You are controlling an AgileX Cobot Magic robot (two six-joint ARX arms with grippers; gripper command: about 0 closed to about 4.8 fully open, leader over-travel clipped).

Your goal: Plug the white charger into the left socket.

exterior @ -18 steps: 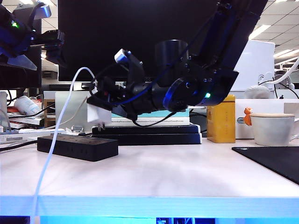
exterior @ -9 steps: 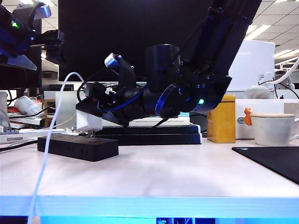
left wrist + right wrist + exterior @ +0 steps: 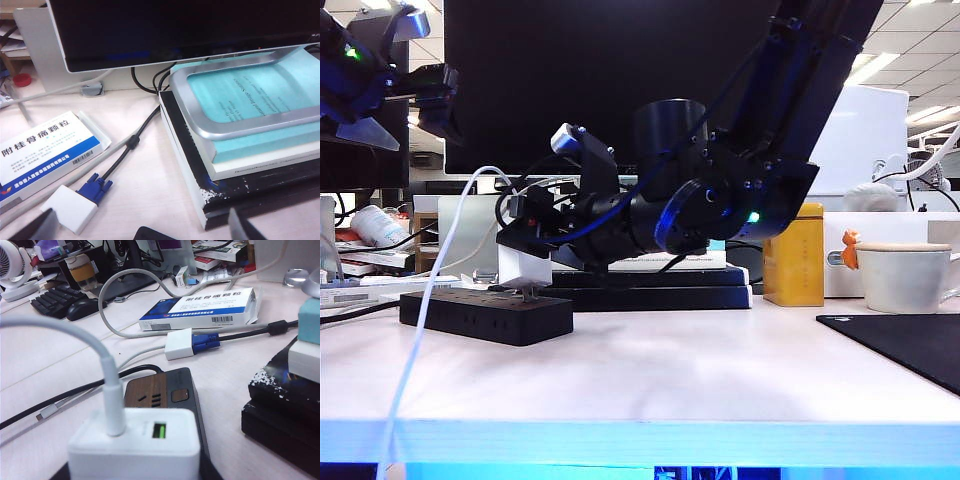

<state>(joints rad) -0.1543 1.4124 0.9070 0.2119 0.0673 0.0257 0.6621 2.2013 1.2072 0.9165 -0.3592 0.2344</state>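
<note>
Right gripper: the right gripper [image 3: 527,243] reaches across the desk to the left of the exterior view, clamped on the white charger [image 3: 524,267]
White charger: held upright just above the right-hand end of the black power strip [image 3: 486,315], metal prongs pointing down at the strip's top face; whether the prongs have entered an opening cannot be told
Close-up: the right wrist view shows the white charger [image 3: 134,444] with its thin white cable [image 3: 90,342] rising from the top beside a green-lit port, over the power strip [image 3: 162,392]
Left socket: the strip's far-left end lies bare in the exterior view, well left of the charger
Left gripper: the left gripper [image 3: 142,227], fingers spread wide and empty, hangs over a blue-and-white medicine box [image 3: 42,157], a blue VGA plug [image 3: 93,188] and stacked books [image 3: 240,165] under a monitor stand
</note>
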